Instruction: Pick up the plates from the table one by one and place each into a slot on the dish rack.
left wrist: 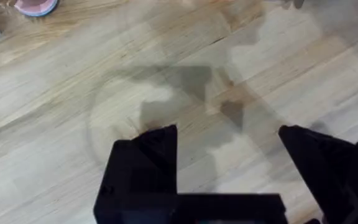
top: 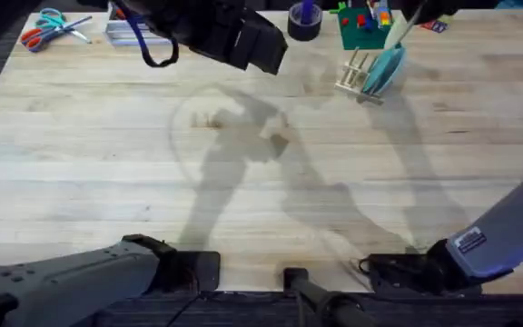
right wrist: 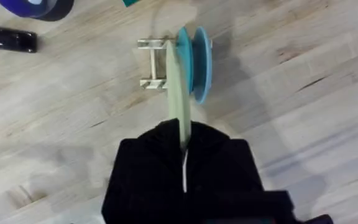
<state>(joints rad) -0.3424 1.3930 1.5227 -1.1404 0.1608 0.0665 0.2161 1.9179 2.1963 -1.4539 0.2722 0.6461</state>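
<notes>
While the right gripper [right wrist: 184,146] clenches the cream round plate [right wrist: 178,93] edge-on above the small light-wood dish rack [top: 356,73] near the table's [top: 243,182] far edge, lower it squarely beside the slotted turquoise plate [right wrist: 197,62]; left gripper [left wrist: 229,165] open, idle.

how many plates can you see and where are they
2. The turquoise-blue round plate stands upright in the small light-wood dish rack. The cream round plate is edge-on beside it, gripped by the right tool over the rack.

The cream plate [right wrist: 179,93] is showing edge-on, its lower part hiding between the right gripper's [right wrist: 185,146] fingers. The blue plate [right wrist: 197,62] is covering part of the rack [right wrist: 153,63].
</notes>
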